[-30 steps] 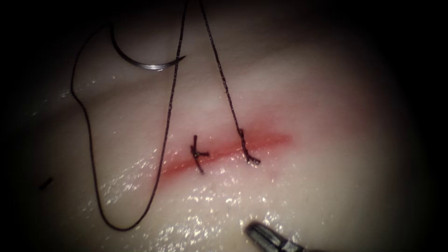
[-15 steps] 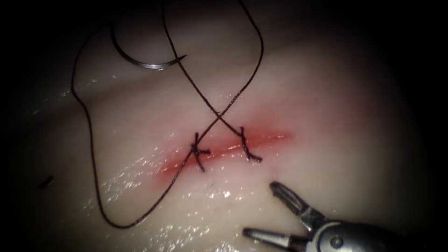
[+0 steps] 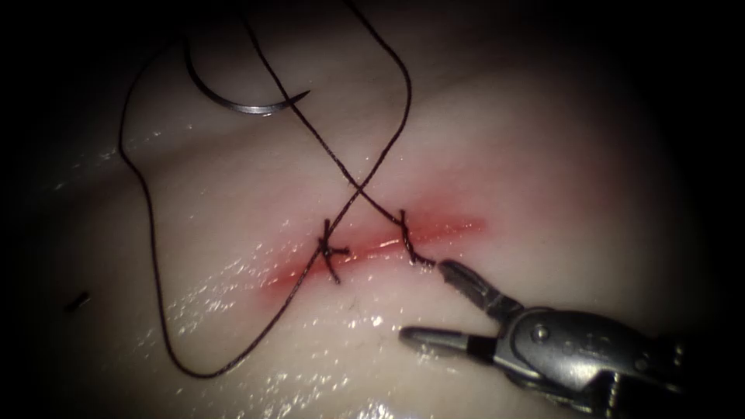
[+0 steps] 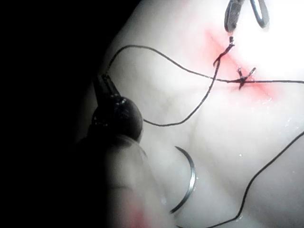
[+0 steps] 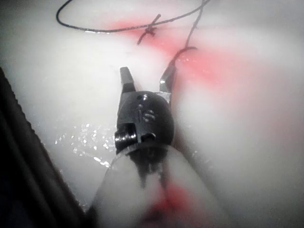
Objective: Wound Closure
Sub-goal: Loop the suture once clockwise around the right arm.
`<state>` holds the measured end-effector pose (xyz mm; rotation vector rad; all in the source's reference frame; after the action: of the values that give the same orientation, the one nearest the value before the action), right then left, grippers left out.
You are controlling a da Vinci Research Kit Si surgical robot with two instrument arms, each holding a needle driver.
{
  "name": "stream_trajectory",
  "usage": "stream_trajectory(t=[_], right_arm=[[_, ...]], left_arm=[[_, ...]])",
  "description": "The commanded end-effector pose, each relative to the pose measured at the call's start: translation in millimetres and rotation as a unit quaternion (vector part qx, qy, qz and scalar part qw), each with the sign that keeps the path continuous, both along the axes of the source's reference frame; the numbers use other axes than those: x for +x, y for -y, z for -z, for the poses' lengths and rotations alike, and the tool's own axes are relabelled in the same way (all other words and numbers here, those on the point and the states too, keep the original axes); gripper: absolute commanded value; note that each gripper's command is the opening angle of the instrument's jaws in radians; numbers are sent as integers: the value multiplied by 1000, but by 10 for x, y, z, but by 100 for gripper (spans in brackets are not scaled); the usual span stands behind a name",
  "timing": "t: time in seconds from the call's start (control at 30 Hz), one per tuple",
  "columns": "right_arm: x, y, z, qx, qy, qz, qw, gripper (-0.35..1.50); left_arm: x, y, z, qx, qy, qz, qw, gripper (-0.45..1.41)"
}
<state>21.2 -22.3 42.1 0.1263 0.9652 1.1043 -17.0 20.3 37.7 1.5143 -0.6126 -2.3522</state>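
On glistening tissue [image 3: 543, 155], needle [image 3: 233, 97] lying free, right tool [image 3: 423, 302] jaws spread, empty, left tool [image 4: 105, 85] jaws unclear.

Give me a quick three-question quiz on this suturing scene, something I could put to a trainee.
1. True or false: the right hand holds the needle.
2. Pick one. The right hand's jaws are: A) shut on the thread; B) open, holding nothing; C) shut on the tissue.
3. Fill in: ___ stitches cross the cut.

Key
1. False. The needle lies free on the tissue, up and to the left of the cut, not in the tissue.
2. B. Its upper tip sits just beside the right stitch's short tail. The left hand is the one holding thread.
3. Two.
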Motion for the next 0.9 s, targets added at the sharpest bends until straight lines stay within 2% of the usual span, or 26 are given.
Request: stream_trajectory(t=[0.03,0.13,0.2,0.37,0.4,0.5,0.53,0.57,0.7,0.8,0.87,0.9], right_arm=[[9,3,-3,6,-5,-5,1000,74],[10,1,-2,16,-8,-14,1000,74],[9,-4,-1,17,-8,-14,1000,76],[3,-15,2,15,-4,-5,1000,74],[-1,-20,4,3,-3,13,1000,71],[-6,-26,8,-10,1,31,999,62],[-8,-28,9,-13,3,35,999,57],[-9,-32,12,-25,7,49,998,41],[-8,-41,16,-26,5,58,998,27],[-4,-49,19,-25,-4,68,997,-1],[0,-56,23,-28,-8,79,996,-35],[3,-59,25,-26,-14,84,996,-35]], left_arm=[[-5,-4,-2,-1,3,1,1000,-45],[-4,-1,6,-1,9,4,1000,-45],[-3,7,19,2,29,4,1000,-45],[4,28,41,43,109,-21,993,-45],[10,37,49,61,147,-37,987,-45],[19,46,59,88,201,-62,974,-45],[23,50,64,94,222,-75,968,-45],[27,56,70,104,246,-94,959,-45],[29,70,84,121,287,-136,941,-45],[24,81,90,116,306,-148,933,-45],[18,89,92,119,306,-147,933,-45],[14,94,92,122,308,-147,932,-45]])
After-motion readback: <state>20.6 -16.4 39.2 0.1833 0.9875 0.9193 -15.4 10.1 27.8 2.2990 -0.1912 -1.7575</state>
